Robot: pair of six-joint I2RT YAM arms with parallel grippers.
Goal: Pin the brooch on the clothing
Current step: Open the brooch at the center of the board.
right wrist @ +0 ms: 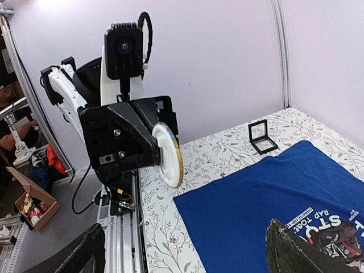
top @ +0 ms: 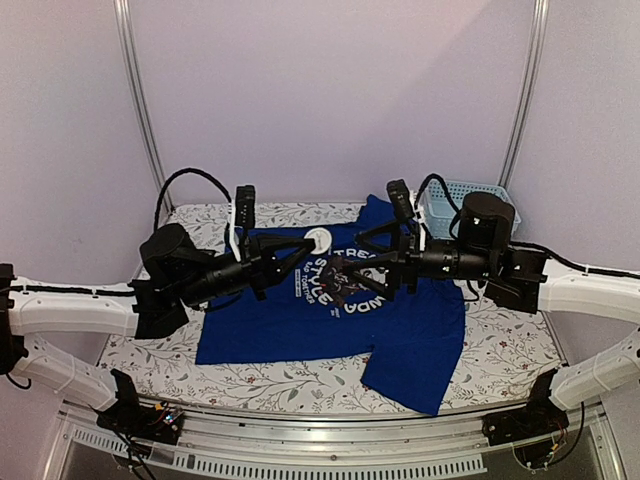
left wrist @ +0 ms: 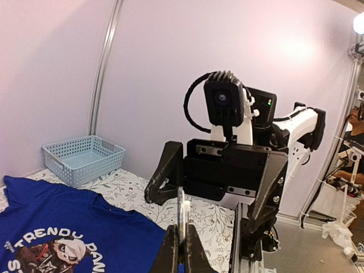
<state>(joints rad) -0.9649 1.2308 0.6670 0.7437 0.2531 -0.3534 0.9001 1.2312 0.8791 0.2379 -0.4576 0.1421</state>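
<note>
Your left arm [top: 70, 308] reaches in from the left with its forearm roughly level and pointing toward the middle. Your right arm [top: 590, 290] mirrors it from the right. The two wrists face each other head-on, near but apart, each with its camera on top. Your left gripper [top: 303, 254] has its fingers pressed together on the edge of the round white brooch [top: 317, 238], which stands on edge between them. Your right gripper [top: 352, 268] has its jaws spread wide.
</note>
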